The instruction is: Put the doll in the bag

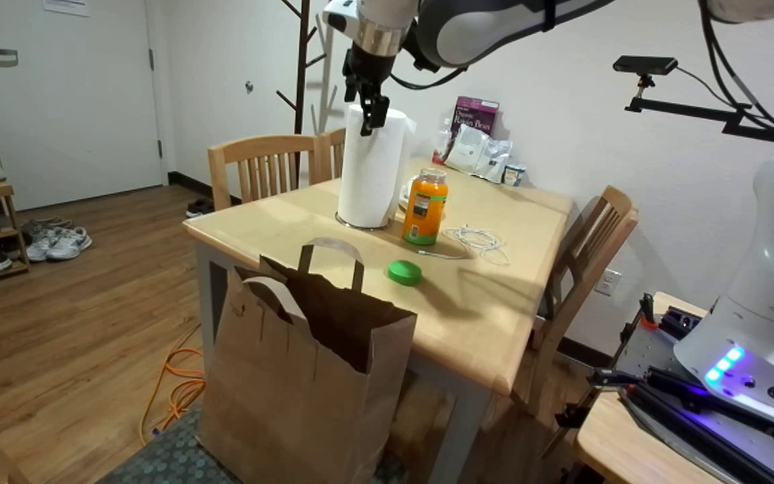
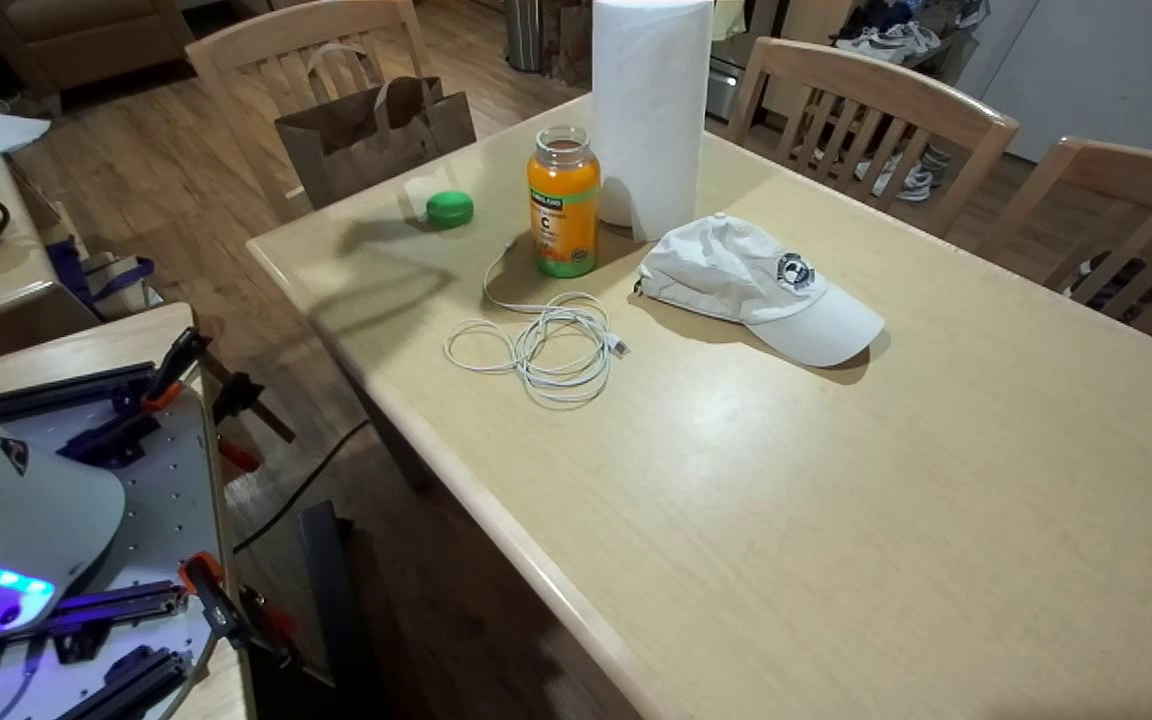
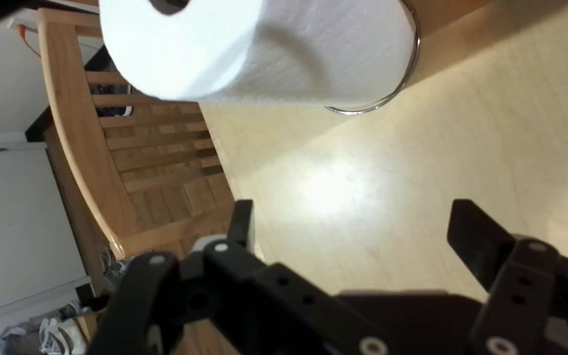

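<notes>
Pale wooden worktop (image 2: 896,520), white door (image 1: 71,101) beyond; clutter gathers toward one short edge. Brown paper shopping bag (image 1: 286,396) stands on a patterned chair seat (image 1: 158,460) at that edge, mouth gaping, paper loop handles (image 1: 340,246) up. No doll made out in any view. Judgement: since the gripper (image 3: 350,227) is unladen, the doll may be down in the bag already, but the interior is dark and its floor hidden, so unconfirmed. Chief risk: toppling. Paper towel roll (image 1: 372,178) stands toward the long edge opposite the robot base (image 1: 756,323), close to the gripper; a low sideways swing could tip it onto the orange Kirkland bottle (image 2: 564,215) just beside it. Bottle is uncapped, green lid (image 2: 450,208) lying apart near the short edge, so any contents could spill over the white cable (image 2: 524,352) and white baseball cap (image 2: 736,275). Second risk: a finger catching a handle on a pass over the bag, which would drag light paper off the seat. Gripper, from the wrist view: fingers (image 3: 239,222) spread wide, apparently near full span, worktop showing through the gap; nothing grasped, no contact seen. It hangs above the worktop by that same long edge, apart from the roll.
</notes>
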Tool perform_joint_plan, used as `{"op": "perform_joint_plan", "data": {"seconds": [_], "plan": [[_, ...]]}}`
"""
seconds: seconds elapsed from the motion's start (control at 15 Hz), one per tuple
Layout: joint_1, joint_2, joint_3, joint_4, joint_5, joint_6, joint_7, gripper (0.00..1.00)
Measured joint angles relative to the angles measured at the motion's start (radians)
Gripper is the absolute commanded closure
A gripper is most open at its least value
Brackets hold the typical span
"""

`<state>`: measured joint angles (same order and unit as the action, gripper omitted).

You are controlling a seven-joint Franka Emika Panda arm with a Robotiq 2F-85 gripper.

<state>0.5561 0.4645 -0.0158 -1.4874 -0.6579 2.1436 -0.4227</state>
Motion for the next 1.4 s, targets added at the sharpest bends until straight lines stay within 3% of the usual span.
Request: {"op": "perform_joint_plan", "data": {"seconds": [0.27, 0.53, 0.8, 1.0, 1.4], "plan": [[-0.028, 0.013, 0.042, 0.013, -0.047, -0.006, 0.057, 0.0], [-0.039, 0.017, 0.063, 0.091, -0.056, -0.125, 0.231, 0.0], [-0.084, -0.06, 0.072, 0.118, -0.03, -0.228, 0.337, 0.0], [-0.112, -0.167, 0.037, 0.038, 0.021, -0.253, 0.421, 0.0], [-0.225, -0.329, 0.034, -0.286, 0.026, -0.228, 0.747, 0.0]]}}
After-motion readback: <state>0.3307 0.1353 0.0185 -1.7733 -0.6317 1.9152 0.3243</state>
